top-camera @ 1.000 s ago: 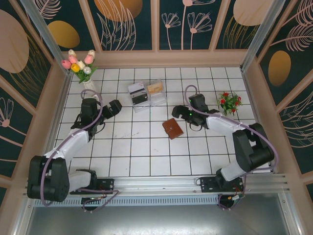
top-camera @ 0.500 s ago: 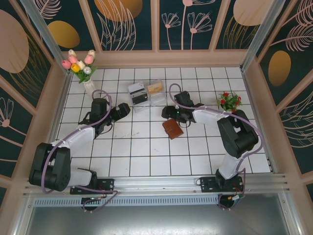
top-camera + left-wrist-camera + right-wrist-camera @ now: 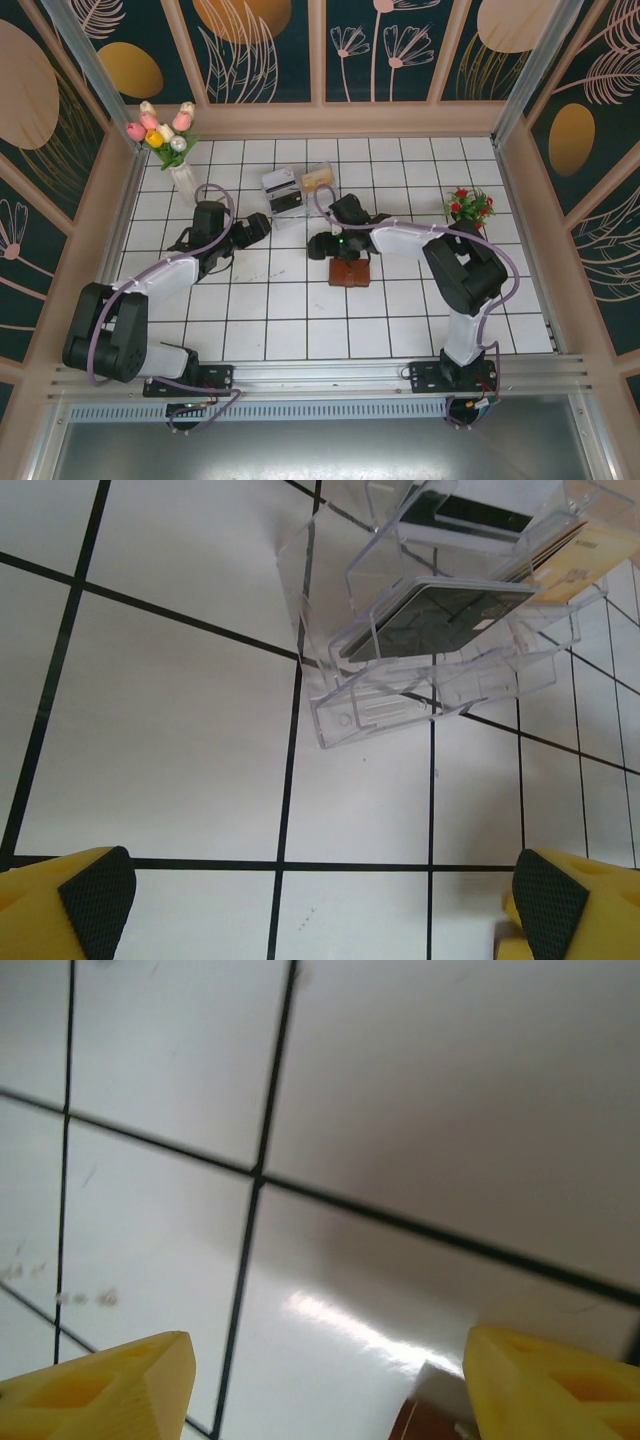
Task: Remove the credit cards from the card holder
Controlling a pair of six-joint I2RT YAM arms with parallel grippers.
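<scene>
The card holder (image 3: 350, 272) is a small brown wallet lying shut and flat on the white tiles at mid-table; any credit cards in it are hidden. My right gripper (image 3: 319, 247) is just left of and behind it, low over the tiles. In the right wrist view its yellow fingers stand apart, so the gripper (image 3: 330, 1385) is open, and a brown corner of the holder (image 3: 425, 1422) shows by the right finger. My left gripper (image 3: 261, 227) is open (image 3: 320, 900) over bare tile, a short way from the clear tray (image 3: 440, 670).
The clear plastic two-compartment tray (image 3: 298, 190) stands behind the grippers with dark cards (image 3: 440, 615) in it. A vase of tulips (image 3: 165, 135) is at the back left and a pot of red flowers (image 3: 468, 207) at the right. Wooden walls ring the tiled floor.
My right gripper swept left past the card holder, its jaws narrowing a little; the holder turned square and slid slightly nearer. My left gripper edged right toward the tray.
</scene>
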